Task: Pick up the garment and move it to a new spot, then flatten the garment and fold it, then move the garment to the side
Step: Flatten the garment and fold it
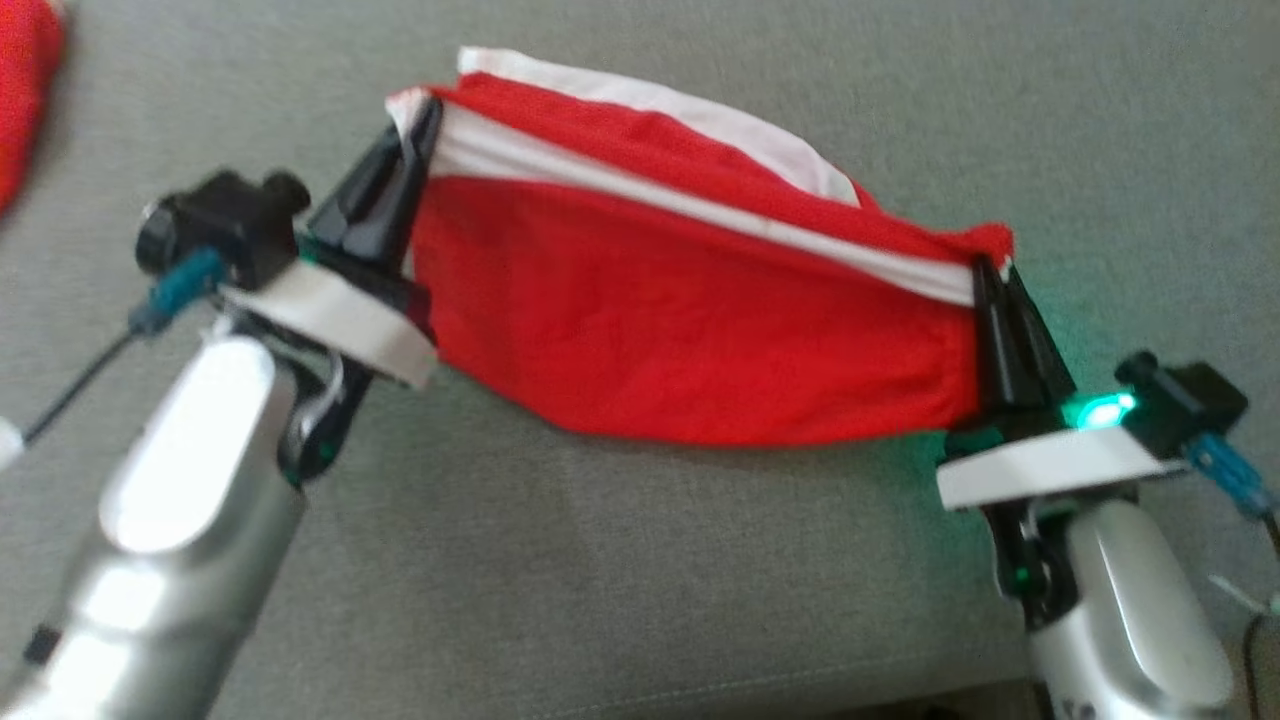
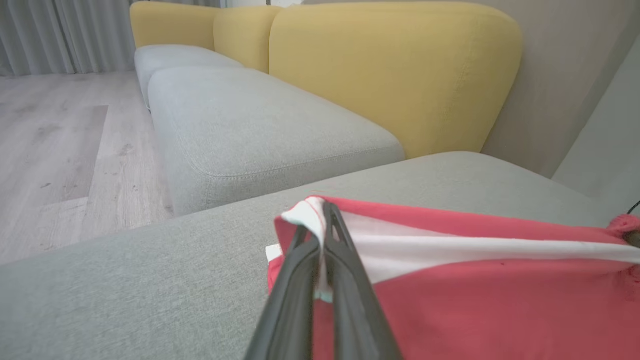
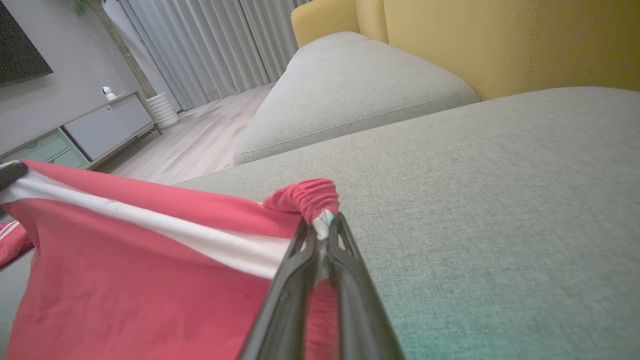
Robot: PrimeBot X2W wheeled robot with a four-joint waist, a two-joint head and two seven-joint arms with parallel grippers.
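Two claws hold the red garment stretched between them above the grey sofa seat. The left claw is clamped tight on one corner of the garment's white-banded top edge. The right claw is pinched together on the gathered red corner at the other end, nearer the seat's right side. The cloth sags from that taut edge in a shallow belly; whether its lower fold touches the seat cannot be told. Another red cloth lies on the seat, well off to the left.
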